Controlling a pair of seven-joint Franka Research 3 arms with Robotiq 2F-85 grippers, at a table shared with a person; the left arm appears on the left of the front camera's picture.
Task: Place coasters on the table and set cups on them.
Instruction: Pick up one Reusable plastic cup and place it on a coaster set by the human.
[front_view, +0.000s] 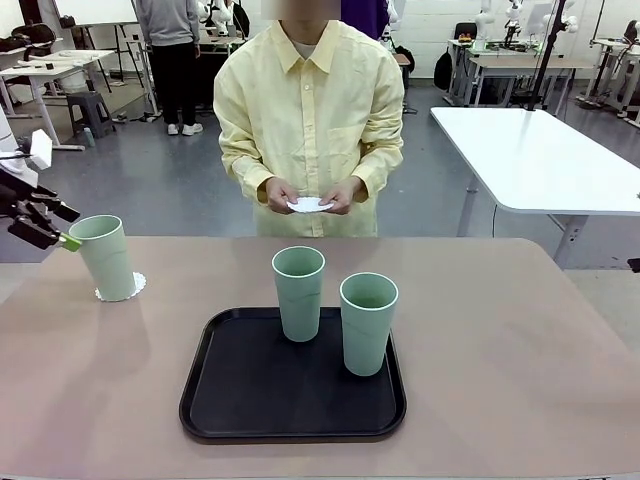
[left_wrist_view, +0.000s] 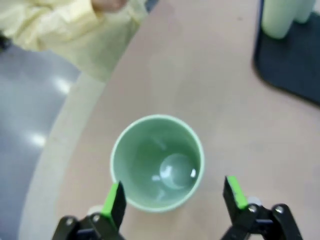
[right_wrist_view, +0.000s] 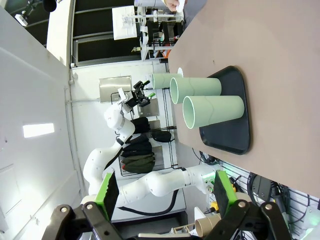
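One pale-green cup (front_view: 105, 257) stands upright on a white coaster (front_view: 122, 290) at the far left of the tan table (front_view: 500, 340). My left gripper (front_view: 52, 232) hovers open at its rim. In the left wrist view that cup (left_wrist_view: 157, 162) is seen from above, just ahead of the left gripper (left_wrist_view: 174, 197), whose green pads stand apart on either side. Two more cups (front_view: 299, 292) (front_view: 368, 322) stand on the black tray (front_view: 250, 390). The person holds another coaster (front_view: 309, 204) in both hands over the far edge. My right gripper (right_wrist_view: 166, 192) is open and holds nothing, off to the side of the table.
A white table (front_view: 540, 160) stands behind on the right. In the right wrist view the tray (right_wrist_view: 235, 135) and its two cups (right_wrist_view: 212, 111) lie sideways, with the left arm (right_wrist_view: 120, 125) beyond them. Bare tabletop lies to the right of the tray.
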